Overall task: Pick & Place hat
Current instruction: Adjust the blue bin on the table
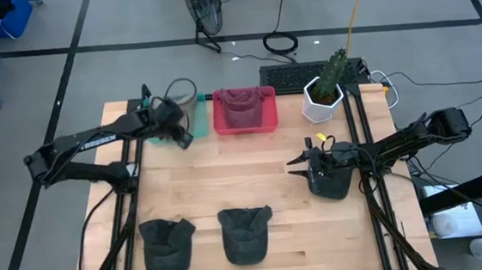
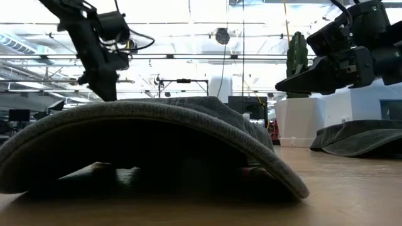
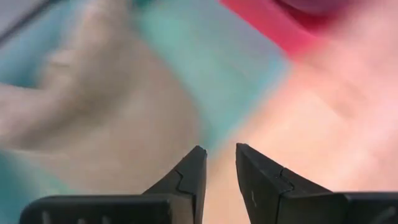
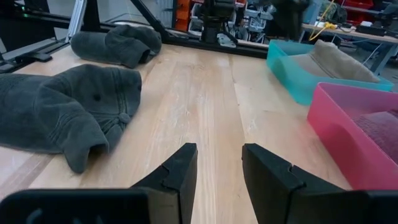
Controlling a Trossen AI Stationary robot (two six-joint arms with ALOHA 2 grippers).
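Note:
Two dark grey hats lie flat near the table's near edge, one (image 1: 165, 244) left of the other (image 1: 247, 234); the right wrist view shows both (image 4: 62, 109) (image 4: 115, 43). A beige hat (image 4: 336, 59) lies in the teal bin (image 1: 199, 121). A maroon hat (image 1: 243, 107) lies in the pink bin (image 1: 246, 128). My left gripper (image 1: 186, 141) (image 3: 219, 152) hovers open over the teal bin's near edge, holding nothing. My right gripper (image 1: 293, 165) (image 4: 219, 149) is open above the bare table, right of centre, pointing toward the table's left.
A white pot with a cactus (image 1: 323, 98) stands at the far right of the table, with a black keyboard (image 1: 292, 77) behind it. Bare wood (image 1: 227, 175) lies between the bins and the grey hats. In the low view one grey hat (image 2: 144, 138) fills the foreground.

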